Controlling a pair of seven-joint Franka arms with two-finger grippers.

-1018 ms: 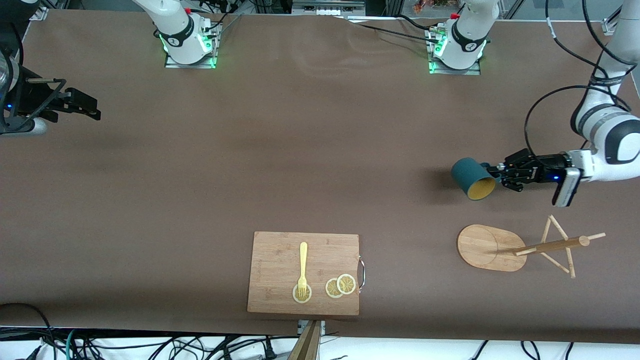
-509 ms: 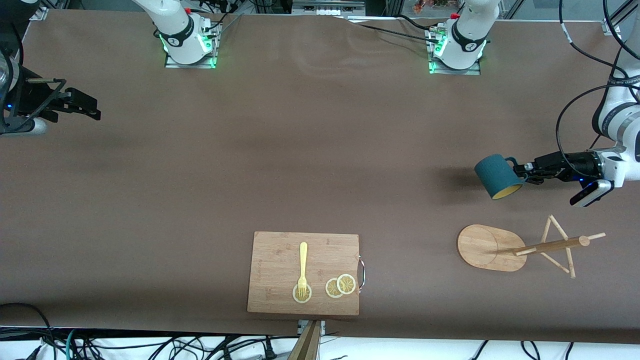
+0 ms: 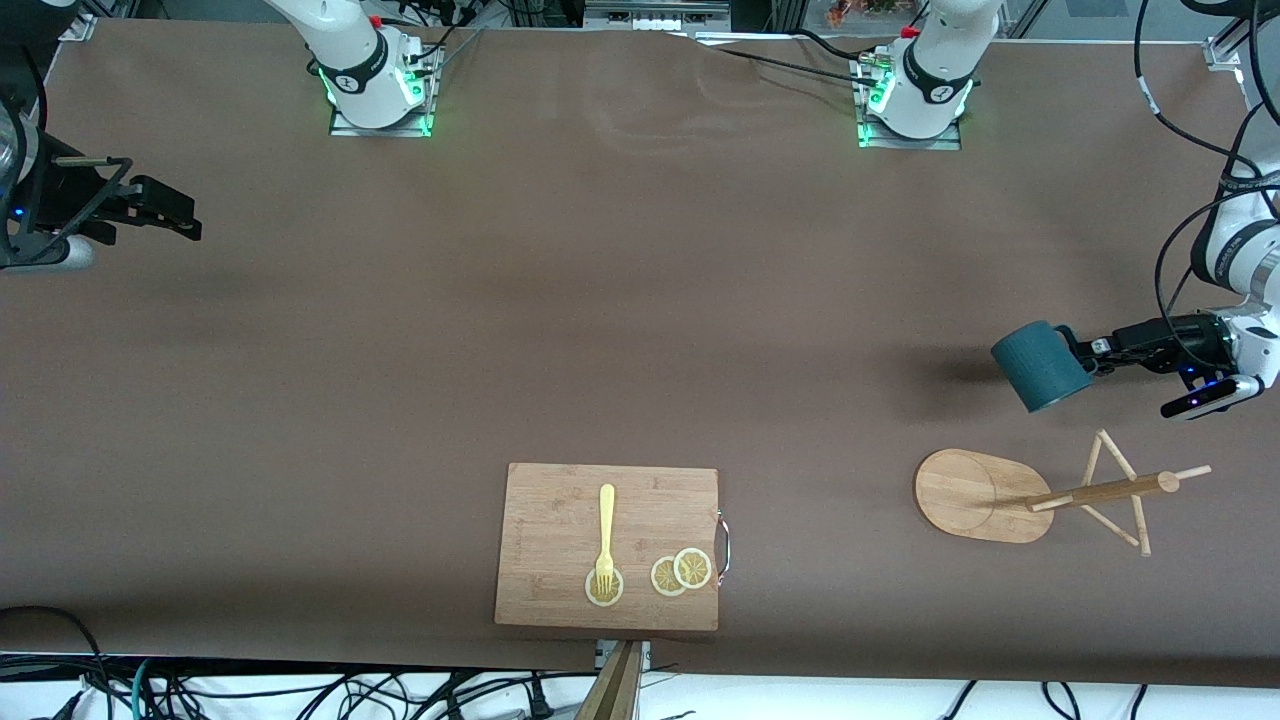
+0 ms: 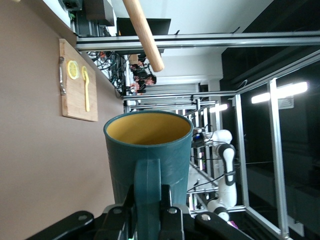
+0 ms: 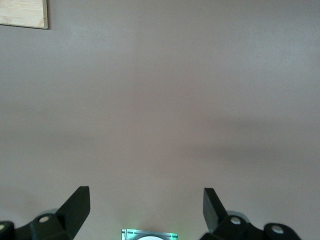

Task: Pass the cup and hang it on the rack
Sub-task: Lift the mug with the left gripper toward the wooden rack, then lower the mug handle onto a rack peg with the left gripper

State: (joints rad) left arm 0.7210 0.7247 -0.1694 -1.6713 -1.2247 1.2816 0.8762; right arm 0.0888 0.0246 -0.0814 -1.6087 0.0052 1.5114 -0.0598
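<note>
- Your cup (image 3: 1040,366) hangs in the air over the desk (image 3: 640,330) at the left arm's end, tipped sideways, dark teal and ribbed with a yellowish, empty inside.
- The left gripper (image 3: 1090,357) reaches level, jaws clenched on the cup's handle (image 4: 148,197).
- The rack (image 3: 1040,495) stands nearer the front camera, its pegs bare.
- Your right gripper (image 5: 146,206) waits at the right arm's end, jaws released.

Brown worktop (image 3: 600,330). Rectangular bamboo cutting board (image 3: 560,520) sits near the front-camera edge, roughly mid-worktop, with a metal loop handle (image 3: 724,545) on the side toward the left arm's end. Yellow fork (image 3: 606,535) lies on the board, tines resting on a lemon slice (image 3: 603,590). Two more lemon slices (image 3: 681,572) overlap beside it, close to the handle. Cables (image 3: 200,690) run below the worktop edge.
</note>
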